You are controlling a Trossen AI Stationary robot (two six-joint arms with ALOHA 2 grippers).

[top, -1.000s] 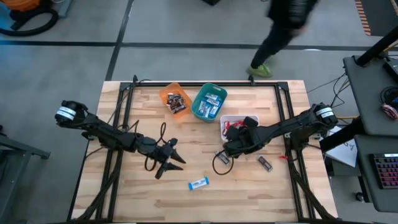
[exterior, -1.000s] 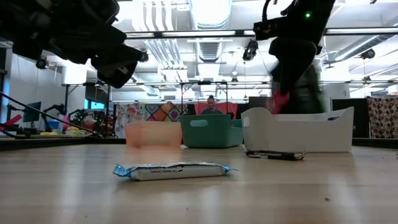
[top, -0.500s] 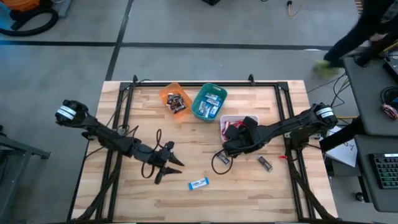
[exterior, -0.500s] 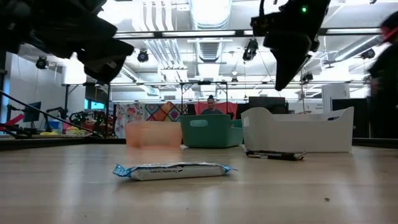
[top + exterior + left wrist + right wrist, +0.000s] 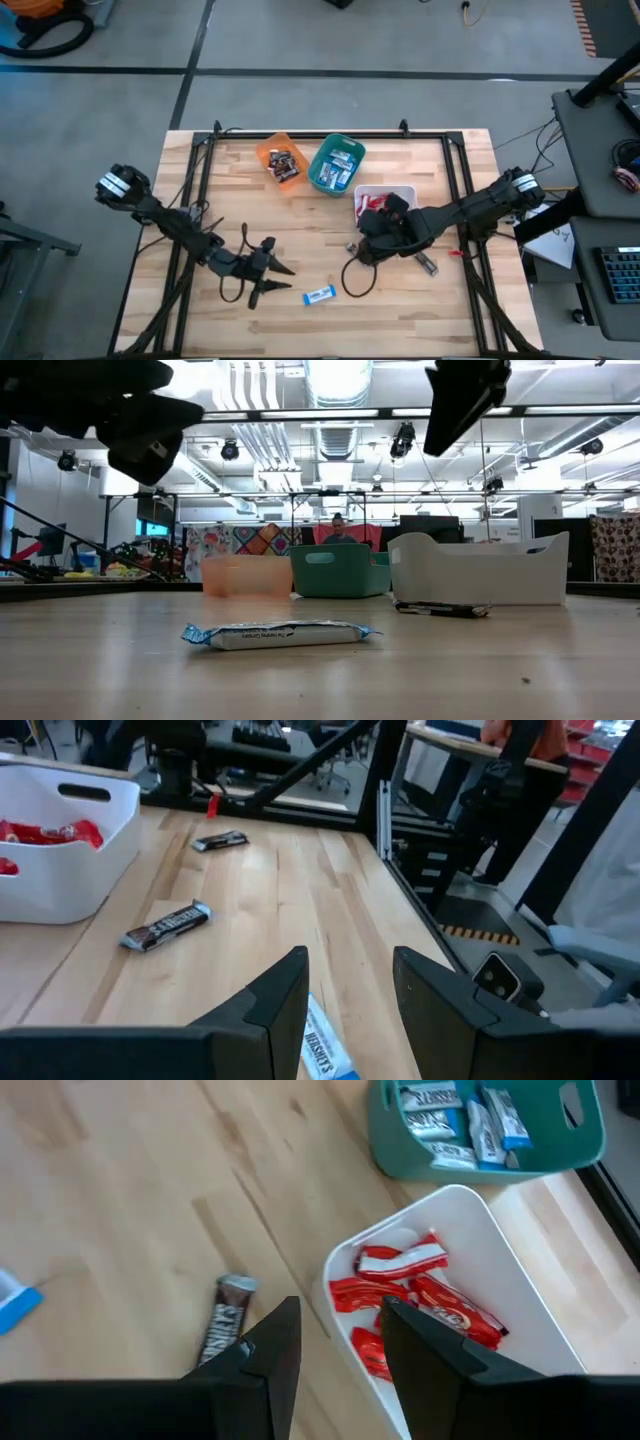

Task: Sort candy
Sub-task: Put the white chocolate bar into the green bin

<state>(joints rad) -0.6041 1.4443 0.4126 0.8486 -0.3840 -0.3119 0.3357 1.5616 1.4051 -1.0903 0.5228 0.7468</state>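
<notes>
Blue-and-white candy (image 5: pixel 277 633): nearest the low camera, lying flat on the table (image 5: pixel 400 310), just beyond the left gripper (image 5: pixel 262 279). Judged light, the foil slippery and crushable; best pinched across its narrow middle.
Left gripper jaws: parted, holding nothing, pointed at the blue-and-white candy.
Dark candies: one (image 5: pixel 353 247) beside the right gripper (image 5: pixel 372 240), one (image 5: pixel 427 263) toward the right table edge. Judged the same handling: low, flat, needs fingertips close to the wood.
Right gripper jaws: parted, empty, over the near rim of the white bin (image 5: pixel 520 1290).
Sorted candy: red in the white bin, blue-and-white in the teal bin (image 5: pixel 322 163), dark in the orange bin (image 5: pixel 266 152).
Hard to make out: the low view hides bin contents behind their walls and cuts both grippers off at the top; the right arm covers part of the white bin from above; exact counts cannot be told.
</notes>
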